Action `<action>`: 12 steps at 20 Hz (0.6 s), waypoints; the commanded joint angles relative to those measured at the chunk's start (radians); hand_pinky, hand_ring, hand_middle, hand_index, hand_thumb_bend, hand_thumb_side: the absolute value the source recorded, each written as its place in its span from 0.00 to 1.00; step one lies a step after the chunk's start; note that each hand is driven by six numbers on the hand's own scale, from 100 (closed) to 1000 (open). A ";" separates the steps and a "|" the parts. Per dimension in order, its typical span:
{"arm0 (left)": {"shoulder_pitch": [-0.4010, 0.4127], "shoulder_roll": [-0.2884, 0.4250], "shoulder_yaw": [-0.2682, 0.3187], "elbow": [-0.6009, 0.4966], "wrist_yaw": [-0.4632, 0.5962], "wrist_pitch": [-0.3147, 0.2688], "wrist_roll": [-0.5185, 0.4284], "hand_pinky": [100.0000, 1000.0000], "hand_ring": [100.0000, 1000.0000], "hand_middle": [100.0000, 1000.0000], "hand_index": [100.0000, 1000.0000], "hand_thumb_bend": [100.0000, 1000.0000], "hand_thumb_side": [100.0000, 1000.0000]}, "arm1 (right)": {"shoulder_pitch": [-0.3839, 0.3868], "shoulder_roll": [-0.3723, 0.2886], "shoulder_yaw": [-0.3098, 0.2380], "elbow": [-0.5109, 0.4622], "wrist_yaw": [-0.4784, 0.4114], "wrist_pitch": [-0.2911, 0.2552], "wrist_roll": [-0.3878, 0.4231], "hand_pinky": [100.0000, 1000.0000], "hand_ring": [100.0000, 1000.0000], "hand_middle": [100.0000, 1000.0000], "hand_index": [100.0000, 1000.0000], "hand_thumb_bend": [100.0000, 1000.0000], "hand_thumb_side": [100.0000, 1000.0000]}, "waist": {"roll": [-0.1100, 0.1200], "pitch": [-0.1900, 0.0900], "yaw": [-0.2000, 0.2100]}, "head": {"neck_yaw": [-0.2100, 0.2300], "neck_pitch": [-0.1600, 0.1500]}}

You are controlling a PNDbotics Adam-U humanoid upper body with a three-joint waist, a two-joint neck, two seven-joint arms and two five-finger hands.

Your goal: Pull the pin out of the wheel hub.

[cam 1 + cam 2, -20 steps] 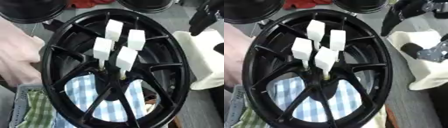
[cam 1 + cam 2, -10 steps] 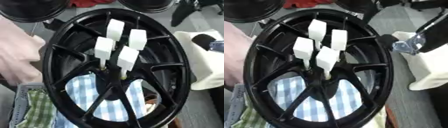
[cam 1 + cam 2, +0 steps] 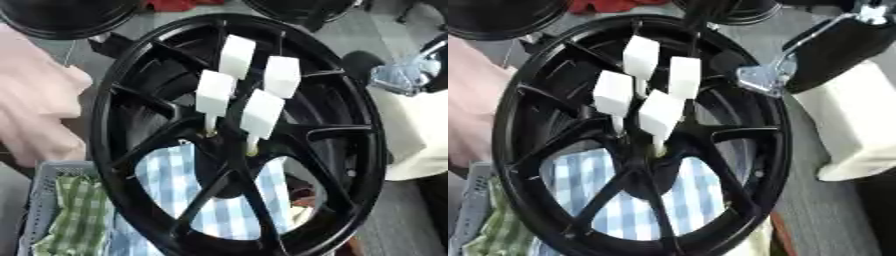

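Note:
A black spoked wheel hub (image 3: 350, 130) fills the middle of both views, leaning slightly. Several pins with white block heads stand close together in its centre; the nearest pin (image 3: 261, 114) and the one to its left (image 3: 213, 94) show thin stems going into the hub. My right hand (image 3: 776, 75), black with a silver joint, comes in from the upper right and hangs over the hub's right rim, apart from the pins. It is blurred. My left hand shows in neither view.
A cream bulky object (image 3: 850, 125) stands right of the hub. A blue-checked cloth (image 3: 227, 210) lies beneath the spokes, and a green-checked cloth (image 3: 66, 220) sits in a grey basket at lower left. A pink blurred shape (image 3: 35, 115) is at the left. Other black wheels (image 3: 70, 15) lie behind.
My right arm has swung down and left from the upper right corner to the hub's right rim. The pins and hub have shifted slightly right and up.

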 commanded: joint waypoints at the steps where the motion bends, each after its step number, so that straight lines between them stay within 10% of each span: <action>1: -0.004 0.029 0.003 -0.020 0.001 -0.001 -0.001 0.72 0.75 0.65 0.72 0.10 0.78 | -0.021 0.003 0.005 0.005 0.022 0.041 0.006 0.82 0.83 0.59 0.83 0.10 0.39 | -0.001 -0.023 0.004 | -0.004 0.006; 12: -0.006 0.025 0.003 -0.020 0.006 -0.002 -0.001 0.72 0.75 0.65 0.72 0.10 0.79 | -0.053 0.060 0.033 0.071 0.107 0.087 0.083 0.86 0.92 0.69 0.90 0.14 0.55 | -0.010 -0.019 0.013 | -0.008 0.015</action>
